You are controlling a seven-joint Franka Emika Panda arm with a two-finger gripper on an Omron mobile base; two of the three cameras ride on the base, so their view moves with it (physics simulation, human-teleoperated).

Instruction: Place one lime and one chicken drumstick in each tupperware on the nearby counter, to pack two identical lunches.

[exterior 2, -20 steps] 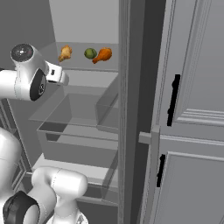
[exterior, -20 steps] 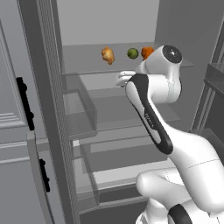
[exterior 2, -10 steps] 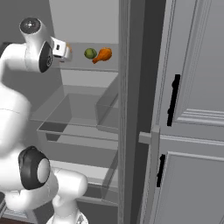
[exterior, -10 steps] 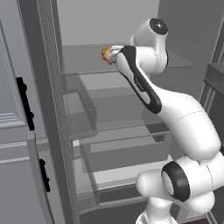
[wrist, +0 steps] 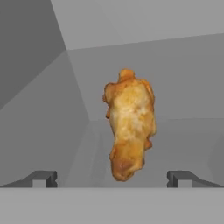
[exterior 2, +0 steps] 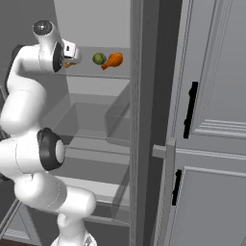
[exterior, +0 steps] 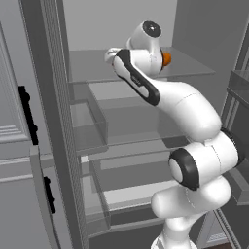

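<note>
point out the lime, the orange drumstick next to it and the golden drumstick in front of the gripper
lime (exterior 2: 99,58), right base view, its middle
orange drumstick (exterior 2: 114,60), right base view, its meaty end
golden drumstick (wrist: 129,122), hand view, its middle

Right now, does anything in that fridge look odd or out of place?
Nothing is spilled or broken. One oddity: the drumsticks and lime lie loose on the bare shelf, unwrapped. The open gripper points at another drumstick, without touching it.

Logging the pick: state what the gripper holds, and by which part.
Nothing is held. The gripper stands open, its fingertips apart on either side of the chicken drumstick.
</note>
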